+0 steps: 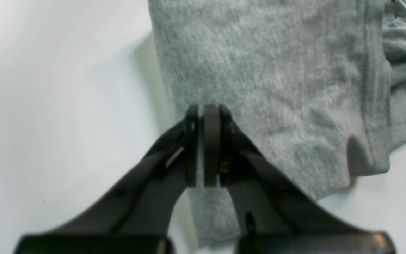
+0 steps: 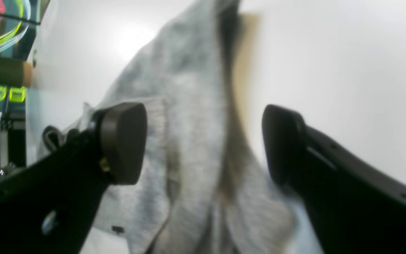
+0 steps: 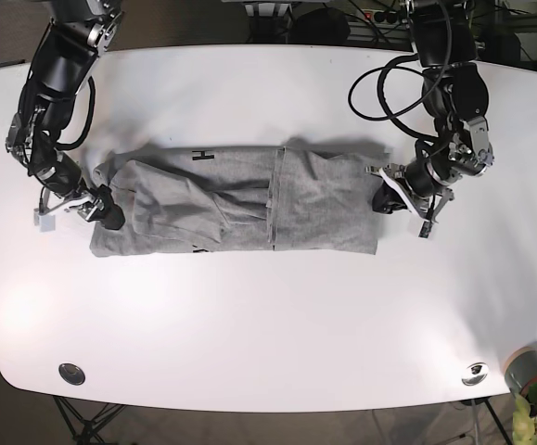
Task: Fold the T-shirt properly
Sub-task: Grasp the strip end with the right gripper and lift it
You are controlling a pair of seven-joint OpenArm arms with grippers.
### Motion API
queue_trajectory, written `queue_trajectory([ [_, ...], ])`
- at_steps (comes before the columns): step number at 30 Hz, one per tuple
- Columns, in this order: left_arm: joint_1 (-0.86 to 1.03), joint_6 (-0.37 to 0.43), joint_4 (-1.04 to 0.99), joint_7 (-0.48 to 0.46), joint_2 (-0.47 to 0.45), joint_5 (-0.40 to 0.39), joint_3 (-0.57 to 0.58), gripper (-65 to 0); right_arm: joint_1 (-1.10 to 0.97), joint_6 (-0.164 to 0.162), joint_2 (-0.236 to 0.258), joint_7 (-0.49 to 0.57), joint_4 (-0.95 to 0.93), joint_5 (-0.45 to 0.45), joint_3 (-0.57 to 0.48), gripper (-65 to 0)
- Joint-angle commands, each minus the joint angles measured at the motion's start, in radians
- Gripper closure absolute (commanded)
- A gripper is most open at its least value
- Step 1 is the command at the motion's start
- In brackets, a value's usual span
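Bright, even overhead light washes the white table (image 3: 268,93), with soft glare patches near its front. Only the right wrist view is blurred, and heavily; shadows stay faint beside the T-shirt (image 3: 240,199).

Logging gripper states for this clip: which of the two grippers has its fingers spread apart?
The right gripper: its fingers straddle the T-shirt with a wide gap. The left gripper has fingers pressed together at the shirt's edge.
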Motion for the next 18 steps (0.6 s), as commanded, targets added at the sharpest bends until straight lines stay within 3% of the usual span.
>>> queue_trajectory([
  [1,-0.016,-0.001,-0.002,-0.017,-0.008,-0.015,-0.002,-1.1,0.006,-0.009,-0.006,-0.026,0.036,-0.018,-0.048,-48.8],
  [7,-0.040,-0.001,-0.083,-0.017,-0.008,-0.015,0.000,-1.1,-0.025,-0.016,-0.062,-0.026,0.145,-0.021,-0.076,-48.8],
  [14,-0.043,-0.001,-0.092,-0.017,-0.008,-0.015,0.000,-1.1,-0.025,-0.018,-0.062,-0.026,0.143,-0.023,-0.076,-47.9],
  [16,-0.043,-0.001,-0.091,-0.017,-0.008,-0.015,0.000,-1.1,-0.026,-0.018,-0.062,-0.026,0.143,-0.023,-0.078,-43.9],
  [18,-0.043,-0.001,-0.091,-0.017,-0.008,-0.015,0.000,-1.1,-0.026,-0.018,-0.059,-0.026,0.143,-0.024,-0.078,-32.8],
])
